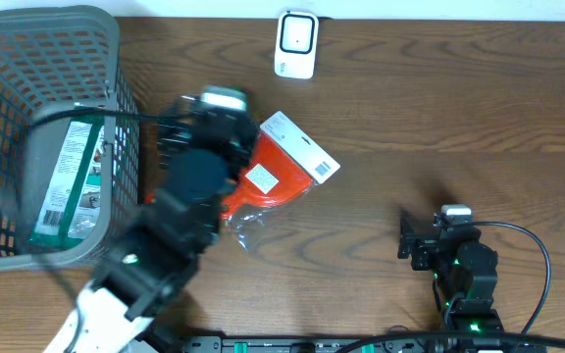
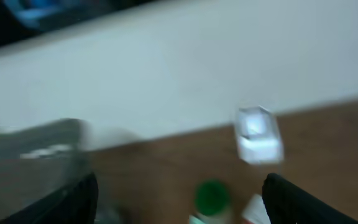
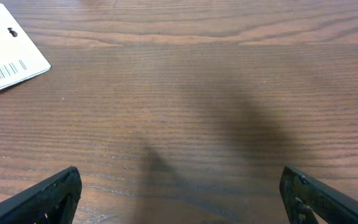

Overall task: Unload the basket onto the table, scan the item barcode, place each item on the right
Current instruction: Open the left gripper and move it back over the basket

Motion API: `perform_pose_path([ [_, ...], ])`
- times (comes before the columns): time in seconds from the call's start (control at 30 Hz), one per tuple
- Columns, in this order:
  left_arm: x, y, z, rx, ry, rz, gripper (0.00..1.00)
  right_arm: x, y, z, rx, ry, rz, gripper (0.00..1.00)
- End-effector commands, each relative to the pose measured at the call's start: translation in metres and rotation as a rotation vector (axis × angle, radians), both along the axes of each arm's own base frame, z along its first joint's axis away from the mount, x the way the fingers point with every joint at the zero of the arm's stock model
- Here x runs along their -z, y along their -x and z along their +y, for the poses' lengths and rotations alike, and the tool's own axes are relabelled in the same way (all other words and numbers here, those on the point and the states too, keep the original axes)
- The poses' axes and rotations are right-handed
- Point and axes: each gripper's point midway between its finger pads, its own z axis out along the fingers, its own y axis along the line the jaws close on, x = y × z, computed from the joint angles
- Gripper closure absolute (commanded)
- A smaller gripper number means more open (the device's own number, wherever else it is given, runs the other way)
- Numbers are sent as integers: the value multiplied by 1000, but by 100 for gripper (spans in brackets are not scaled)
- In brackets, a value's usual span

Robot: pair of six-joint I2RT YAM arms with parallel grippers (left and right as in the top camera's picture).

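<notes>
An orange packaged item [image 1: 271, 178] lies flat on the wooden table, and its white header card [image 1: 300, 147] shows a barcode. The white scanner [image 1: 296, 44] stands at the table's far edge and appears blurred in the left wrist view as the scanner [image 2: 258, 134]. My left gripper [image 1: 209, 123] hangs over the item's left side, open, with nothing between its fingers [image 2: 73, 199]. A blurred green round thing [image 2: 212, 196] lies below it. My right gripper [image 1: 418, 240] rests open over bare wood at the front right, and the barcode card [image 3: 11, 50] shows far left in its view.
A grey mesh basket [image 1: 116, 59] stands at the left with a green-and-white package [image 1: 67, 186] inside. A crumple of clear plastic [image 1: 248, 230] lies just in front of the item. The left arm hides the table between basket and item.
</notes>
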Motion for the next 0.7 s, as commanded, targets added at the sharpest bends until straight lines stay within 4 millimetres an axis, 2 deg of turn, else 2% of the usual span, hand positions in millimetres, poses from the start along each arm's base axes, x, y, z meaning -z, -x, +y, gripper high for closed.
perform_pose_path([
  [0.0,-48,7,56,-180,19,-105,16,0,0,1,4,-9,-1,1],
  [0.07,-69,12,88,-266,24,-148,16,0,0,1,4,-9,2,1],
  [0.13,-80,14,121,-374,-5,-166,16,0,0,1,5,-9,2,1],
  [0.17,-79,14,138,-435,-15,-162,16,0,0,1,4,-9,2,1],
  [0.23,-62,8,180,-580,-50,-95,16,0,0,1,4,-9,2,1],
  [0.27,-55,6,189,-609,-53,-73,16,0,0,1,4,-9,1,1],
  [0.37,-11,-2,237,-764,-48,76,16,0,0,1,5,-9,1,1],
  [0.47,41,-10,273,-835,21,233,16,0,0,1,4,-9,2,1],
  [0.57,100,-28,281,-721,133,413,16,1,0,1,4,-8,2,1],
  [0.67,151,-34,289,-692,228,564,16,2,1,1,5,-8,8,1],
])
